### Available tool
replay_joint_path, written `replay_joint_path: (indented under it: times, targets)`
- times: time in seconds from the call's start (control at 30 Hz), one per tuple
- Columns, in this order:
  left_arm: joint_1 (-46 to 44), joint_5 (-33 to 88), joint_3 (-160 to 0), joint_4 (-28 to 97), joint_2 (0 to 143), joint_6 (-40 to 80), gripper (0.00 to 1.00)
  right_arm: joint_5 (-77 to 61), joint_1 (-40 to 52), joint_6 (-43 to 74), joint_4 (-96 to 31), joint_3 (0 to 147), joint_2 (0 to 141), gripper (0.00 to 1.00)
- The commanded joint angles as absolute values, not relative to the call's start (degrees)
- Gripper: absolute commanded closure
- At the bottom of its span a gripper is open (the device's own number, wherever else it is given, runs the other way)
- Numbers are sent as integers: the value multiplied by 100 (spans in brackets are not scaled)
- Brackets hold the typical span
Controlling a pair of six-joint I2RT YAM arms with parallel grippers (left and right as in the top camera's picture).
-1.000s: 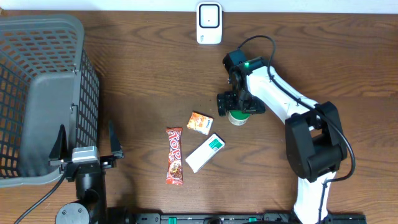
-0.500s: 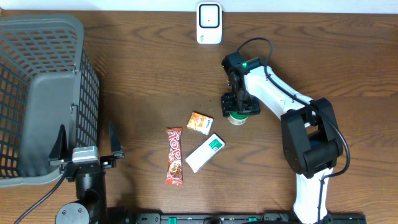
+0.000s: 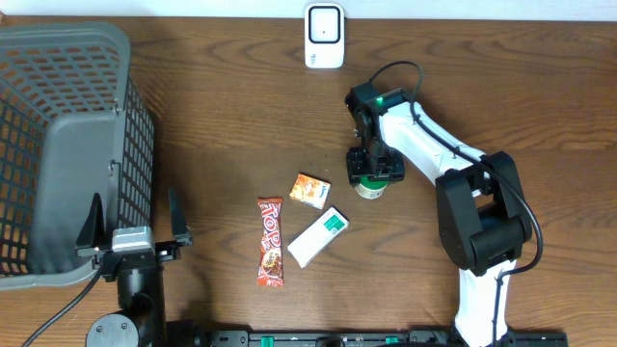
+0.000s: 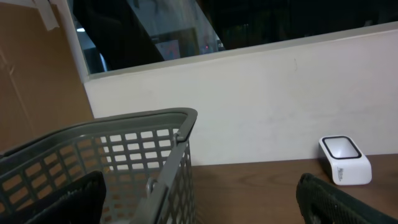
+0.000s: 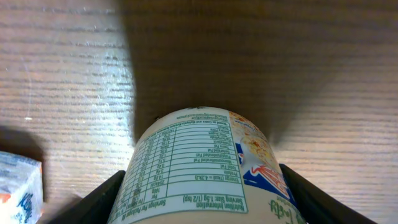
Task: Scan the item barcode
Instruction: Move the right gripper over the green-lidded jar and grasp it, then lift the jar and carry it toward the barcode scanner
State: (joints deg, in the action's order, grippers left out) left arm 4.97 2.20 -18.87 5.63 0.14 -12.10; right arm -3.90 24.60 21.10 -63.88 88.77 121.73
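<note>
Cup [image 3: 368, 188]: upright on table [image 3: 231, 116], right of orange packet [image 3: 309, 190].
Right gripper [image 3: 371, 173]: fingers pinching cup from both sides.
Left gripper [image 3: 135, 224]: spread wide, beside basket [image 3: 58, 116].

The overhead view is bright, even and sharp, with short soft shadows on the table [image 3: 222, 125]. The left wrist view is dim, dark across the top, with blurred black shapes in both lower corners. In the right wrist view the cup [image 5: 199, 162], close at bottom centre, throws a broad dark shadow up the middle.
</note>
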Motion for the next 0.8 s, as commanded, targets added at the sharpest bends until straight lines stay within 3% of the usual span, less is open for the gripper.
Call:
replay_joint_path:
  times: [0.0, 0.77]
  targets:
    - [506, -110, -766, 1796, 27, -78, 4, -1009, 2440, 1916, -6504, 8930, 12248, 45]
    - [506, -110, -766, 1796, 27, -78, 4, -2451, 2440, 961, -8925, 10259, 12245, 50]
